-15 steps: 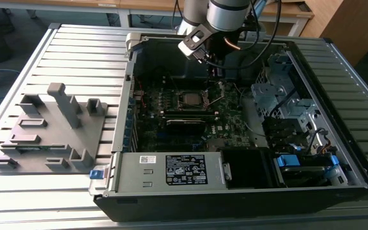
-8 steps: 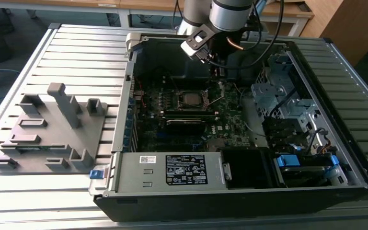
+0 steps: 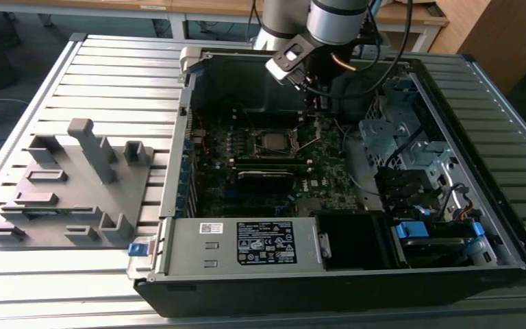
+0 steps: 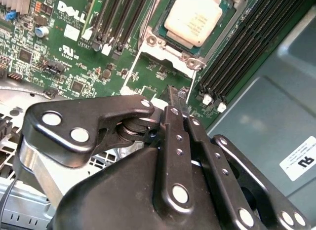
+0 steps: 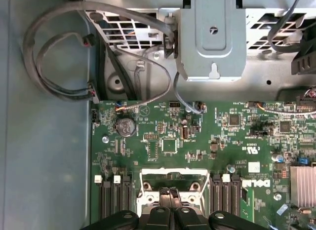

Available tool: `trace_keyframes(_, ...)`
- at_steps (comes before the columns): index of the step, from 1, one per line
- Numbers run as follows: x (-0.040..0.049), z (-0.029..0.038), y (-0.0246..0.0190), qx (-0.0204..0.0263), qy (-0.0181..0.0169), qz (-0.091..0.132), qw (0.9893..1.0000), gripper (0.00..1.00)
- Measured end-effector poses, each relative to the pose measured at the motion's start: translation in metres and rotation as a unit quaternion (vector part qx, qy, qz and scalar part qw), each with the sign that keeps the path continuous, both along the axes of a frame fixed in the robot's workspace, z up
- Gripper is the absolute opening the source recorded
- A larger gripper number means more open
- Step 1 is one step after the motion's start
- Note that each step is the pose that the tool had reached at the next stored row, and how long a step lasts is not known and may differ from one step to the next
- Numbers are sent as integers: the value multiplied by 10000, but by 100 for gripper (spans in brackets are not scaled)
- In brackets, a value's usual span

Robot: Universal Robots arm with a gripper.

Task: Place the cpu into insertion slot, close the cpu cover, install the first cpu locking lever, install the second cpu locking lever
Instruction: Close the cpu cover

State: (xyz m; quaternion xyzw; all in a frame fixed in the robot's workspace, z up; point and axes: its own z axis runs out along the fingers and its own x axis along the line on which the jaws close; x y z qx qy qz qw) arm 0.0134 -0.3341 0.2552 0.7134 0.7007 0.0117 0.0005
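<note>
The cpu (image 4: 193, 19), a square chip with a pale metal top, lies in the insertion slot (image 3: 277, 142) on the green motherboard (image 5: 197, 141). The silvery cpu cover (image 4: 160, 40) frames it. Whether the locking levers are latched cannot be told. My gripper (image 4: 177, 102) hangs over the socket's edge (image 5: 170, 178), a short way from the chip. Its two black fingertips (image 5: 170, 192) are pressed together with nothing between them. In the exterior view the gripper (image 3: 322, 103) is inside the open computer case, above the board and toward that view's right of the socket.
Long black memory slots (image 4: 237, 47) flank the socket. A grey drive cage (image 5: 212, 37) and looping cables (image 5: 54, 52) lie beyond the board. The power supply box (image 3: 244, 243) is at the case's near side. A grey fixture plate (image 3: 71, 185) lies at the exterior view's left.
</note>
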Motion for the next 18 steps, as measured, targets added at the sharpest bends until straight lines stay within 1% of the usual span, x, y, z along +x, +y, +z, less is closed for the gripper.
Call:
trace_keyframes(11,11,9,1,3,0,1,10000,10)
trace_keyframes(18,85,6,6,2,0,0,10000,10)
